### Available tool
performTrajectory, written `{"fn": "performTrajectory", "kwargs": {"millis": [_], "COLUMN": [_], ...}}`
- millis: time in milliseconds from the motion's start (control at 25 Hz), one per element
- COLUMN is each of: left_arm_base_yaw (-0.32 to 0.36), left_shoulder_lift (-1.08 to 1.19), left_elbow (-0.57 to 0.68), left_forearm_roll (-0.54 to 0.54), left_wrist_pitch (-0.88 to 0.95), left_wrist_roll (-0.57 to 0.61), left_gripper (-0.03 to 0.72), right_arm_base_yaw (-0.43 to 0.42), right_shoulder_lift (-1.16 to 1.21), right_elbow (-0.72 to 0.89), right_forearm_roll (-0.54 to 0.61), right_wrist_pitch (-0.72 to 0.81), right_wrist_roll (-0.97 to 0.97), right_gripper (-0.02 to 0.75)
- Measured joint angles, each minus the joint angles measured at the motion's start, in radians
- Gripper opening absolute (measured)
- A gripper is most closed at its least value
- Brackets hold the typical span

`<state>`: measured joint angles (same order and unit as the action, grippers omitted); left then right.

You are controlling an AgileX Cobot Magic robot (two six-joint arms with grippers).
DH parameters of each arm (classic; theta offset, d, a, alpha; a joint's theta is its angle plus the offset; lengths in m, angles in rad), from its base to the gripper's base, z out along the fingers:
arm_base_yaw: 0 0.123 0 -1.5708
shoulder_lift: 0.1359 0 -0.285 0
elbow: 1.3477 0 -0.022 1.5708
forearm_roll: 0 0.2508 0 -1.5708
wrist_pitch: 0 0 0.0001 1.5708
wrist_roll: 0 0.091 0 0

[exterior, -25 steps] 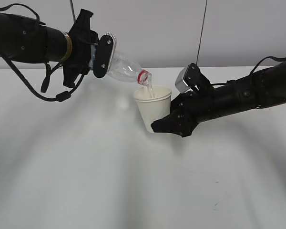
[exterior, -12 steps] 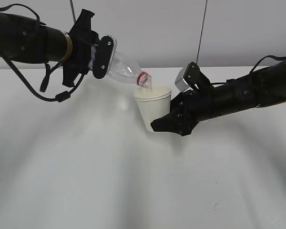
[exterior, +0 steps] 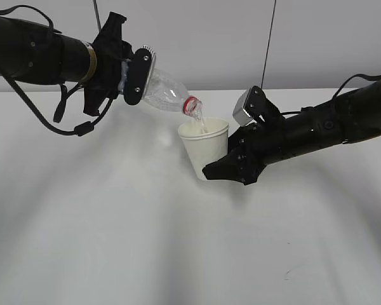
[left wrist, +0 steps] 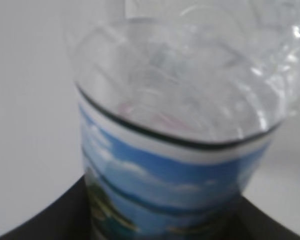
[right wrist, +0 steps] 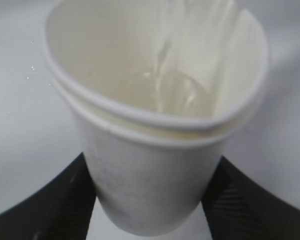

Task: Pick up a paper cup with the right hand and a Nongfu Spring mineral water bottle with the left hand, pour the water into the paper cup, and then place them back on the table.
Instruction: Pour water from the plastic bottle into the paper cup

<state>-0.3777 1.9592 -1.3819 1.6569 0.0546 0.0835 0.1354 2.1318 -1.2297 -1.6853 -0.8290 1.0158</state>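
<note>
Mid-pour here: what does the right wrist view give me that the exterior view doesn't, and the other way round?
Only the right wrist view looks down into the paper cup: water pooled at the bottom, and a doubled rim. Only the exterior view shows the Nongfu Spring mineral water bottle tilted in the left tool, mouth over the rim, both held above the table. Both show the cup gripped by the right tool and water streaming in.

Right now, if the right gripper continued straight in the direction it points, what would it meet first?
The right gripper points left, already shut on the paper cup. Beyond the cup, the line runs under the tilted bottle, though depth is unclear, and so is whether it meets the table top.
</note>
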Motion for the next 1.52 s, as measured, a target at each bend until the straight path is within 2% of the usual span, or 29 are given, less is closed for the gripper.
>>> {"fn": "performTrajectory", "kwargs": {"millis": [1520], "left_arm_base_yaw": [0.0], "left_shoulder_lift": [0.0], "left_elbow": [-0.001], "left_forearm_roll": [0.012], "left_wrist_pitch": [-0.005], "left_wrist_roll": [0.0], "left_gripper": [0.347], "right_arm_base_yaw": [0.0], "right_shoulder_lift": [0.0], "right_elbow": [0.0], "right_forearm_roll": [-0.009], "right_wrist_pitch": [0.034], "right_wrist_roll": [0.002], "right_gripper": [0.451]}}
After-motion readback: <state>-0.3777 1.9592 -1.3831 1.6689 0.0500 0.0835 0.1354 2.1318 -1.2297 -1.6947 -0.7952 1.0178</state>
